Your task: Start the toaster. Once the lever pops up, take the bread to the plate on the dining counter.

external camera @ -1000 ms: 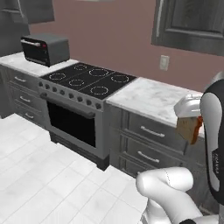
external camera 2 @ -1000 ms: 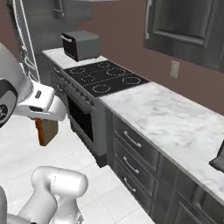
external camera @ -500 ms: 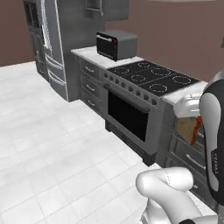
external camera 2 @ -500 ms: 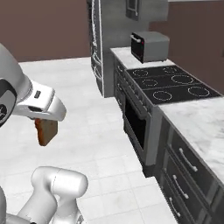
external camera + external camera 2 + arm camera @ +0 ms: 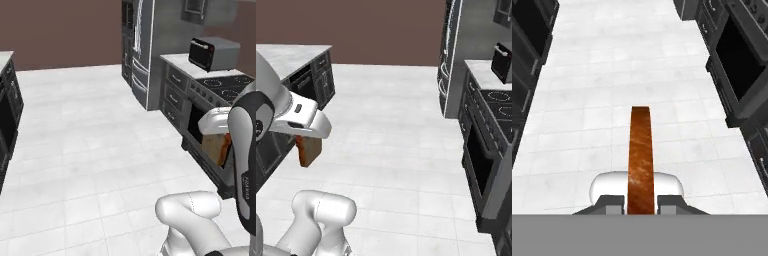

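Note:
My gripper (image 5: pixel 640 202) is shut on the bread (image 5: pixel 640 155), a tan-brown slice seen edge-on in the hand view, standing up between the two fingers. In the left base view the bread (image 5: pixel 216 148) hangs under the white hand, close to the arm at the right. In the right base view the bread (image 5: pixel 308 150) hangs below the hand at the left, above the tiled floor. The toaster and the plate are out of view; the end of the dining counter is in view at the left.
A steel fridge (image 5: pixel 142 50) (image 5: pixel 453 55) stands ahead. A black stove with an oven (image 5: pixel 227 87) (image 5: pixel 483 150) and a grey microwave (image 5: pixel 214 52) line the right. Dark cabinets with a marble top (image 5: pixel 301 75) (image 5: pixel 7 107) line the left. White tiled floor (image 5: pixel 90 135) lies open between them.
The whole picture has swung: the base has turned, so the stove and worktop slid to the right and the fridge and open floor came into view. The bread stays in the shut gripper.

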